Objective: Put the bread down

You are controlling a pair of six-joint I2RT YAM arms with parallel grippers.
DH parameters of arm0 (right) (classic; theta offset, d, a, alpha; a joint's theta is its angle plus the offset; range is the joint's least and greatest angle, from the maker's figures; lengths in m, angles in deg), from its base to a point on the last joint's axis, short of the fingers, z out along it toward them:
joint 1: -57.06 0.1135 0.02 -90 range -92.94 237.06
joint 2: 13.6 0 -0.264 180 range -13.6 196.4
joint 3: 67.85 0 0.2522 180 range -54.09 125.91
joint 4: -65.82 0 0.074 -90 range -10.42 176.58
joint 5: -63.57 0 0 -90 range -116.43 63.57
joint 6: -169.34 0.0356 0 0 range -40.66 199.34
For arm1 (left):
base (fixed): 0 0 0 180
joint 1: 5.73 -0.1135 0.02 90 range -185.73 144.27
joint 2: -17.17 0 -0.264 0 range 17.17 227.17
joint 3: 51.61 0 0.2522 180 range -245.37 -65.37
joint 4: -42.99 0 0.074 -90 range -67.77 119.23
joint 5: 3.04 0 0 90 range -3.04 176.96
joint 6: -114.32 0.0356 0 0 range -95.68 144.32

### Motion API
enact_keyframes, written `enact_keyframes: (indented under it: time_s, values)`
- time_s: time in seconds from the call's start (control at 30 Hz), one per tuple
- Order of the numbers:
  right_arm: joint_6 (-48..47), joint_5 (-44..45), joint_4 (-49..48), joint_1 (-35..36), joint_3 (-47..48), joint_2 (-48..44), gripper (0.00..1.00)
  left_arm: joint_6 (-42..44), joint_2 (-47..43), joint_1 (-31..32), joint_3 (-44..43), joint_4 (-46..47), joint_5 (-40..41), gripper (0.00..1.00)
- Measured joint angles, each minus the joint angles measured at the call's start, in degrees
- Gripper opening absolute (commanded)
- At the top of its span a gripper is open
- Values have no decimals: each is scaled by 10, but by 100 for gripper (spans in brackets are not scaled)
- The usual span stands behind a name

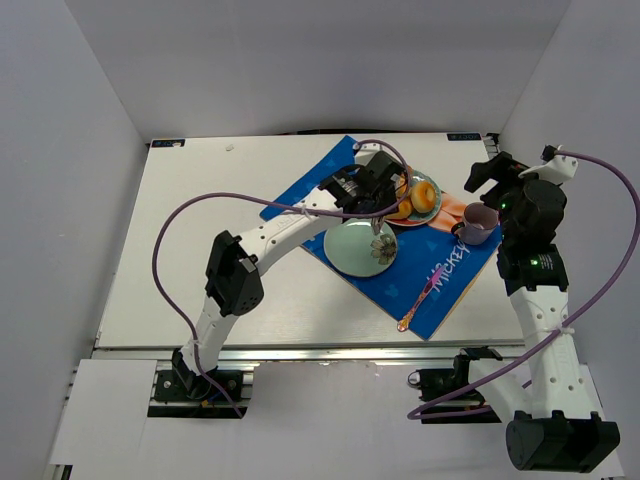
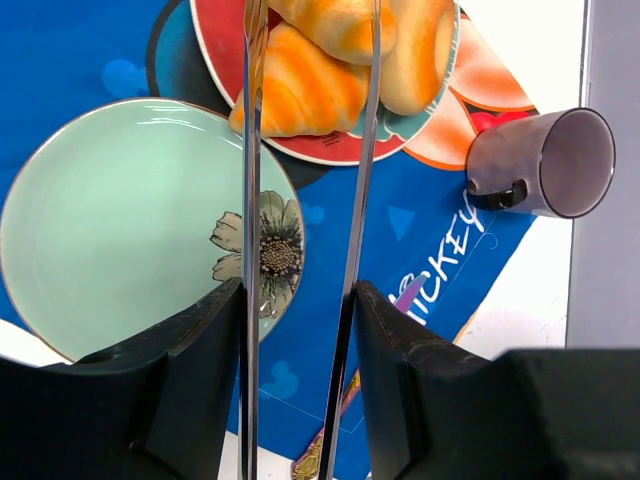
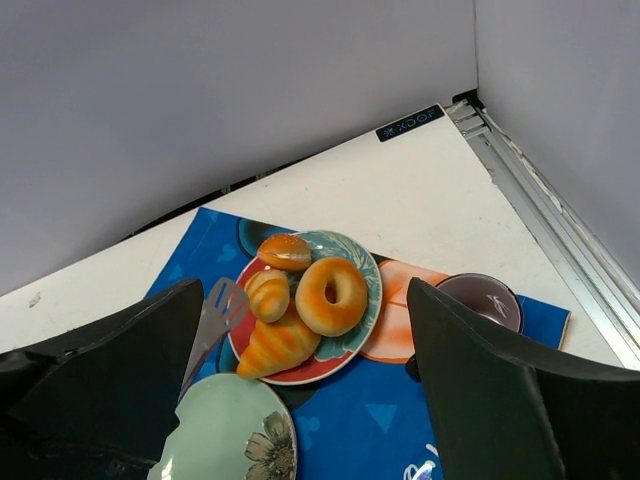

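Nearest the arm bases, a knife (image 1: pixel 420 300) lies on the blue mat (image 1: pixel 445 285), by the mat's near corner, which comes close to the front edge of the table (image 1: pixel 180 220). Beyond it sits the pale green plate (image 2: pixel 120 220), just beside the red-rimmed plate (image 3: pixel 372 290).

The left gripper (image 2: pixel 298 295) hangs over both plates. Its fingers are clamped on tongs (image 2: pixel 250 200), whose blades stand apart on either side of the bread (image 3: pixel 275 345); I cannot tell whether they touch it. The bread lies on the near-left part of the red-rimmed plate, crowded by a striped roll (image 3: pixel 268 295), a doughnut (image 3: pixel 333 295) and a round bun (image 3: pixel 284 250).

A mug (image 1: pixel 478 225) stands just right of that plate. The right gripper (image 1: pixel 492 175) hovers by it, fingers wide apart. The mat lies well apart from the table's left edge, and walls (image 1: pixel 80 100) close the far and side edges.
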Motion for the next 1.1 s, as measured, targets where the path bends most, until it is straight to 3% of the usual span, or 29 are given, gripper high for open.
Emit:
enact_keyframes:
  time_s: [1.1]
  values:
    - [-7,-3,-4,0,-10,0,89,-9,59,10,-35,20,-30,62]
